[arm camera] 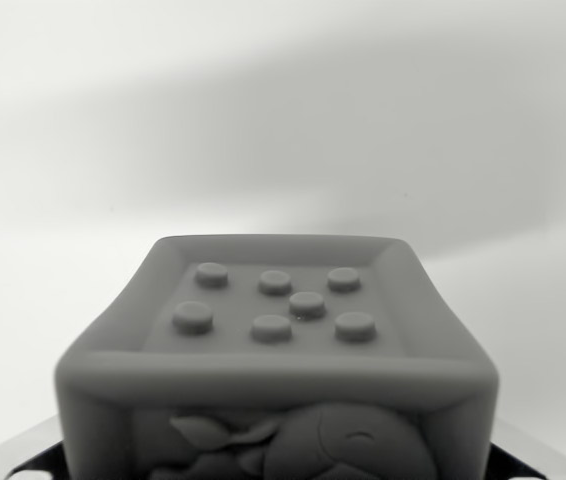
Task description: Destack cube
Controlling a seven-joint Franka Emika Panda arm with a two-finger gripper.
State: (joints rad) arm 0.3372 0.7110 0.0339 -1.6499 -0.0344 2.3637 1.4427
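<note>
A grey cube [275, 340] fills the lower middle of the wrist view, very close to the camera. Its top face has a raised rim and several round studs. The face toward the camera carries a relief figure, cut off by the bottom edge. Only slivers of my gripper [278, 462] show: a finger [25, 458] at the bottom left corner and another at the bottom right, each against a flank of the cube. The cube sits between them, so the gripper appears shut on it. Whatever lies beneath the cube is hidden.
Behind the cube stretches a plain pale surface [83, 120]. A broad soft shadow [363, 130] runs across it from the upper right. No other object shows.
</note>
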